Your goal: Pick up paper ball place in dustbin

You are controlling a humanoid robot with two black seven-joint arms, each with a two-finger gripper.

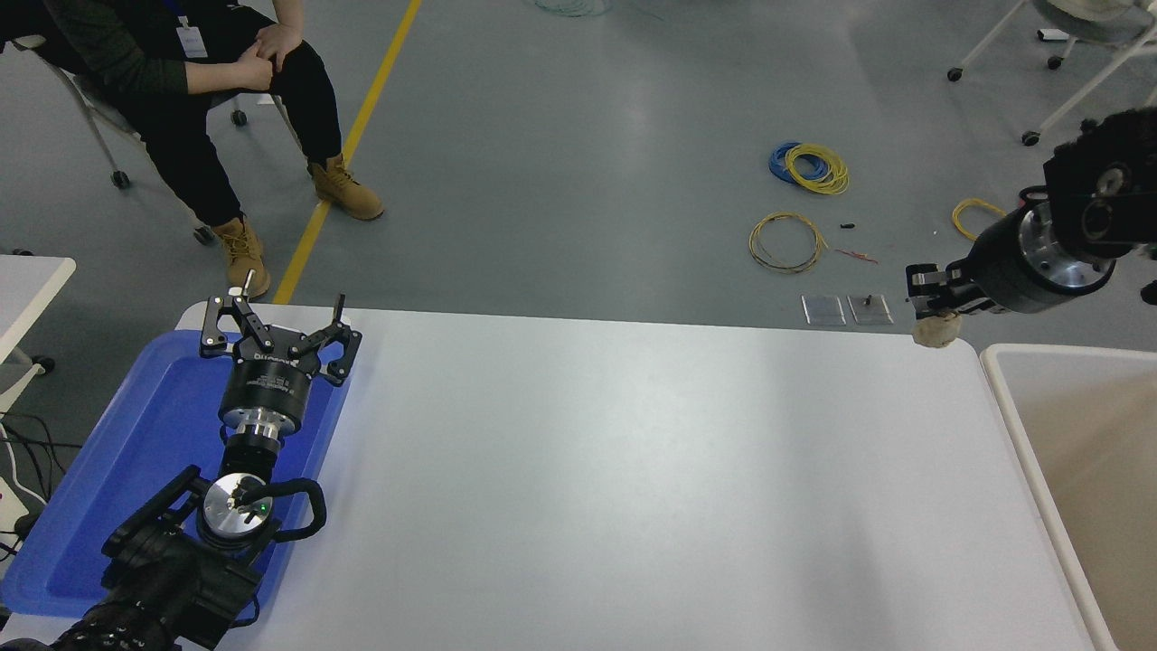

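Observation:
My right gripper (931,303) comes in from the right edge and is shut on the paper ball (936,329), a small beige lumpy wad. It holds the ball in the air over the table's far right corner. The dustbin (1001,380), with an off-white rounded rim and beige inner walls, stands at the table's right side, to the right of and nearer than the ball. My left gripper (276,325) is open and parked at the lower left over the blue tray.
A shallow blue tray (136,452) lies on the white table (633,470) at the left. A person sits on a chair at the far left (181,81). Coils of wire (809,167) lie on the floor beyond the table.

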